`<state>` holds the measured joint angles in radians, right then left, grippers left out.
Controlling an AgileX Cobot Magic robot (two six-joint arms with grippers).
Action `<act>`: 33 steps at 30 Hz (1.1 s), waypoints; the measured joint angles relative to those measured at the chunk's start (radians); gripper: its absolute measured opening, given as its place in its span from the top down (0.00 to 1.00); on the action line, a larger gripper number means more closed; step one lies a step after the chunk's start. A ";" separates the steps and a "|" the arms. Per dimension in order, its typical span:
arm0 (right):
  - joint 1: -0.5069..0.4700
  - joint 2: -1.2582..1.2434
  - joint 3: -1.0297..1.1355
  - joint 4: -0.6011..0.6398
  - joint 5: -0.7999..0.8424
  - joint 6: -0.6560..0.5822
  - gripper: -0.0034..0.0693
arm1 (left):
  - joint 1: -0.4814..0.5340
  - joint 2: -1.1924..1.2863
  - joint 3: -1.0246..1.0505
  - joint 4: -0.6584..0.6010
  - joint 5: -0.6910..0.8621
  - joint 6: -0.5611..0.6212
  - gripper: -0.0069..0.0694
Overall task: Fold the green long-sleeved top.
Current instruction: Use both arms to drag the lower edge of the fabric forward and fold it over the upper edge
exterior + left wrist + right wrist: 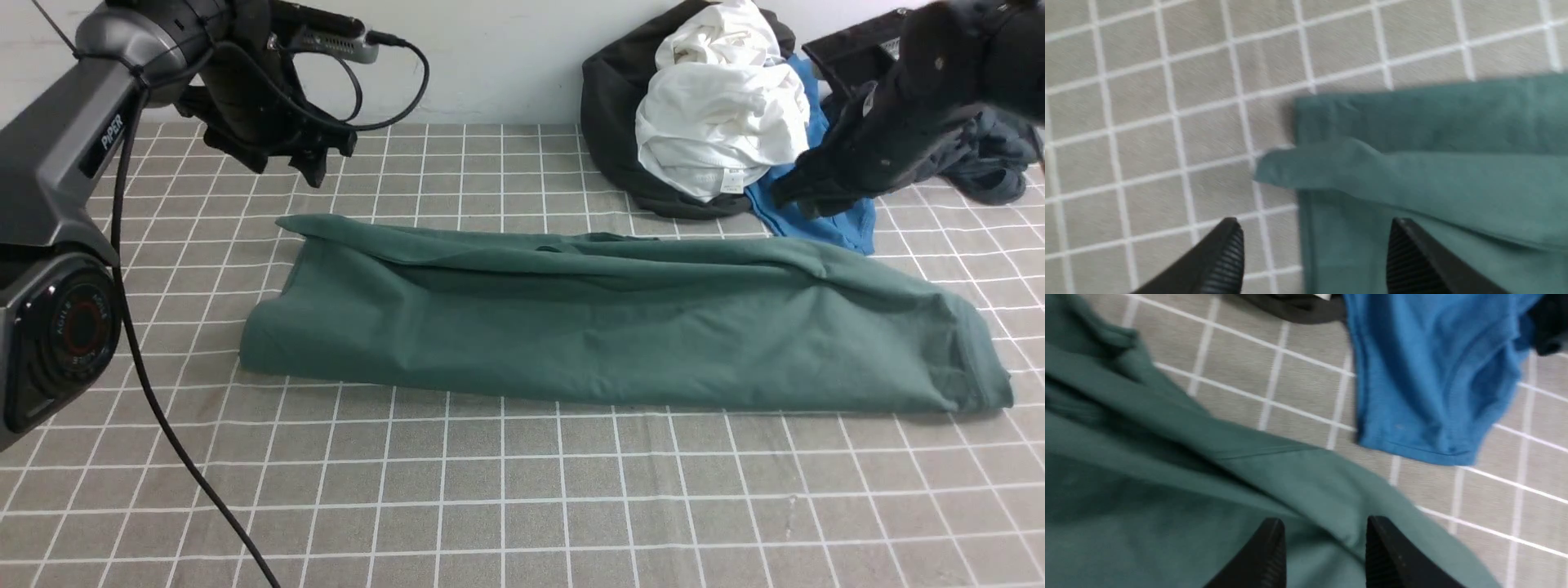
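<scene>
The green long-sleeved top point(604, 327) lies folded into a long band across the middle of the checked table cloth. Its chest print and neck label are hidden. My left gripper point(314, 167) hangs open and empty in the air above the band's far left corner; in the left wrist view point(1314, 228) its jaws stand wide apart over the top's left edge point(1412, 171). My right gripper point(788, 196) hangs above the band's far right part; in the right wrist view point(1325, 526) its jaws are apart over the green cloth point(1167, 477), holding nothing.
A pile of clothes lies at the back right: a white garment point(722, 106) on a dark charcoal one point(620, 106), a bright blue T-shirt point(824, 212) also in the right wrist view point(1429, 375), and dark items point(988, 155) at the far right. The wall runs behind.
</scene>
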<state>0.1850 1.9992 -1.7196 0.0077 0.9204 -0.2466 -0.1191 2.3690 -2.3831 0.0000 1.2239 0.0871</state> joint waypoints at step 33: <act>-0.030 0.357 -0.290 0.451 0.176 -0.266 0.96 | -0.113 0.179 0.051 -0.278 -0.041 0.264 0.92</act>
<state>0.1545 2.3564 -2.0099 0.4592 1.0968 -0.5130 -0.2318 2.5477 -2.3317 -0.2778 1.1833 0.3511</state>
